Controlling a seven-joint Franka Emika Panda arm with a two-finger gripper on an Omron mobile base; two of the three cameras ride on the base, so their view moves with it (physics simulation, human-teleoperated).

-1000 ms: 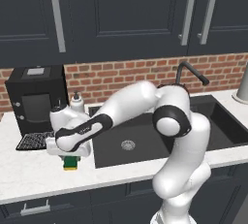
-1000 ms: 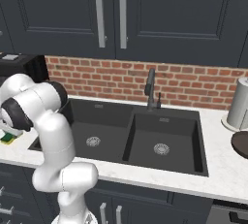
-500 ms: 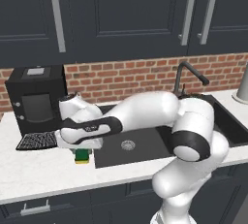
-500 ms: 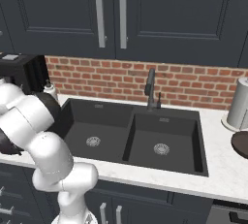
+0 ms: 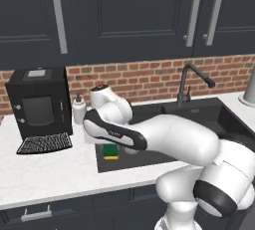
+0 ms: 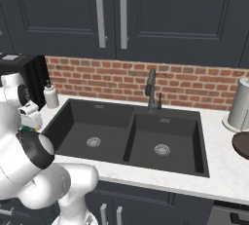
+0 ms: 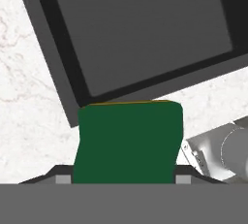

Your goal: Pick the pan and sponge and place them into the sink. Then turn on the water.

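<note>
My gripper (image 5: pixel 110 147) is shut on the sponge (image 5: pixel 110 152), a green block with a yellow underside, and holds it above the left edge of the black double sink (image 5: pixel 199 117). In the hand view the sponge (image 7: pixel 128 143) sits between my fingertips, over the rim of the left basin (image 7: pixel 145 34). From the right base view my gripper (image 6: pixel 28 124) hangs at the far left of the sink (image 6: pixel 73 121). The dark arched faucet (image 6: pixel 151 88) shows no stream. A dark-brown pan (image 6: pixel 241 144) lies on the counter at the far right edge.
A black coffee machine (image 5: pixel 37 102) and a dark grille mat (image 5: pixel 45 143) stand left of the sink. A white soap bottle (image 5: pixel 78 109) is at the sink's back left corner. A paper towel roll on a holder stands on the right counter behind the pan.
My arm has swung to the right with the sponge, from the counter left of the sink to above the left basin's edge.
</note>
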